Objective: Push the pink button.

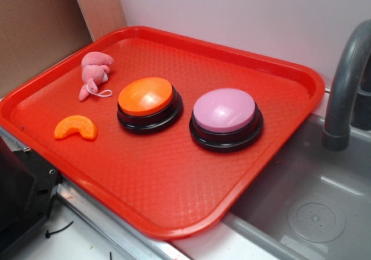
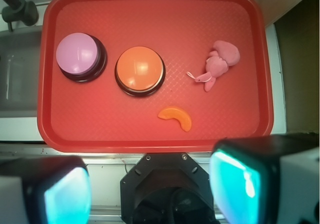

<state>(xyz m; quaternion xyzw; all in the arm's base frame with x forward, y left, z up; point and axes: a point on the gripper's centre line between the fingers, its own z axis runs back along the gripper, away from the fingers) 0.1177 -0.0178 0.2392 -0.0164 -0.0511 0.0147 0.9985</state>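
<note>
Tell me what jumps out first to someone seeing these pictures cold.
The bright red tray fills the scene, beside a grey sink. Two big round buttons sit side by side on it: the pink button nearer the sink, the orange button next to it. The open claw frames the wrist view's bottom edge.

On the tray [image 1: 278,132], the pink button [image 1: 225,110] sat right of centre in the exterior view, the orange button [image 1: 146,96] just left. The plush [image 1: 94,72] lay upper left, the slice [image 1: 76,127] below it.

Red tray [image 1: 174,213] holds orange button [image 1: 145,95], plush toy [image 1: 94,73], orange slice [image 1: 76,127].
</note>
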